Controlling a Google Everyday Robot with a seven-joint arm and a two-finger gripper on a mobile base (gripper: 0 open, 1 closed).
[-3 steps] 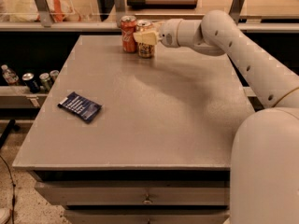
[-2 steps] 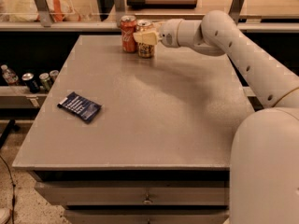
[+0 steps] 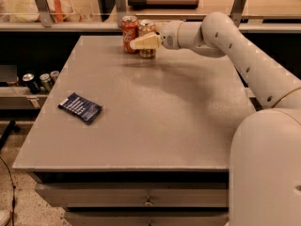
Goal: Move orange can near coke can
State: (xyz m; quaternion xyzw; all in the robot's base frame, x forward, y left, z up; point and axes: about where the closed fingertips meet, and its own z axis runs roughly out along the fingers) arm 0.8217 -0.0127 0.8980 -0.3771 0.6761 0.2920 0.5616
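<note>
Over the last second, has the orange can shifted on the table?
No. The orange can sits at the same spot beside the coke can, near the table's far edge, with the end effector at it.

Two tabletop cans [image 3: 129, 28] [image 3: 146, 28], one packet [image 3: 80, 107]

Orange can [image 3: 146, 28] upright, claw [image 3: 140, 42] around it, just beside upright coke can [image 3: 129, 34].

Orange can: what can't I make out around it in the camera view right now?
- Orange can: midsection hidden by the gripper crossing its front, at the table's far edge.
- Orange can versus coke can: touching or apart, too small to tell.
- Robot body: cut off by the right and bottom edges.
</note>
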